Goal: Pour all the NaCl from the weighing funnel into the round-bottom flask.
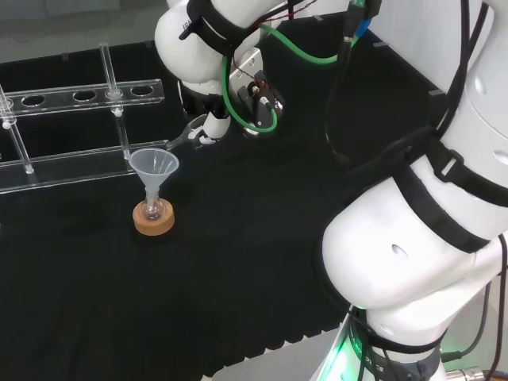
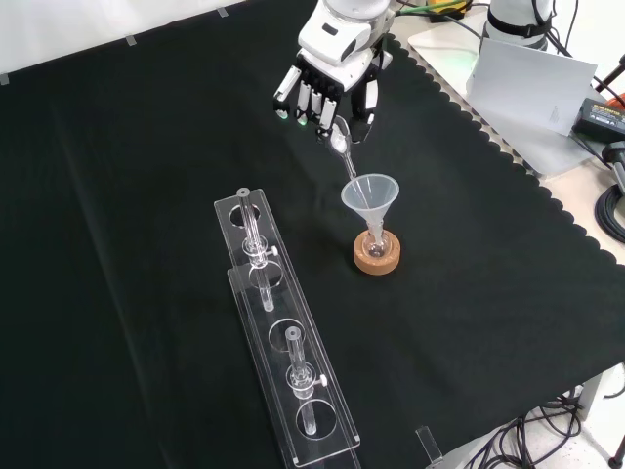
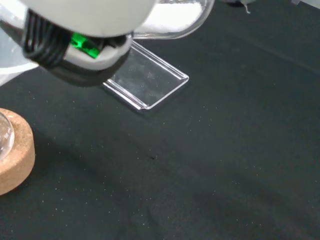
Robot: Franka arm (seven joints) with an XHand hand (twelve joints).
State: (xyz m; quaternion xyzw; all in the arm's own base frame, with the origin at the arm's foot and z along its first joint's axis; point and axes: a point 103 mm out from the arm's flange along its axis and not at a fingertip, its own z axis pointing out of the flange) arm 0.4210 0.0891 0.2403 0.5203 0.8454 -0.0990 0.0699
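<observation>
A small round-bottom flask [image 1: 152,210] [image 2: 376,245] sits on a cork ring [image 1: 154,221] [image 2: 376,258] [image 3: 15,156], with a translucent plastic funnel [image 1: 154,165] [image 2: 369,194] standing in its neck. The hand [image 1: 208,121] [image 2: 327,90] hovers just beyond the funnel, fingers curled round a clear weighing funnel [image 1: 179,139] [image 2: 341,147] [image 3: 175,17]. Its narrow spout slopes down toward the plastic funnel's rim. In the wrist view white powder lies in the weighing funnel's bowl, beside a dark fingertip [image 3: 82,47].
A clear plastic rack [image 1: 79,95] [image 2: 278,332] [image 3: 147,82] with round holes and upright posts lies to the left in the head view, nearer the camera in the front view. The cloth's scalloped edge [image 2: 547,195] runs along the front view's right.
</observation>
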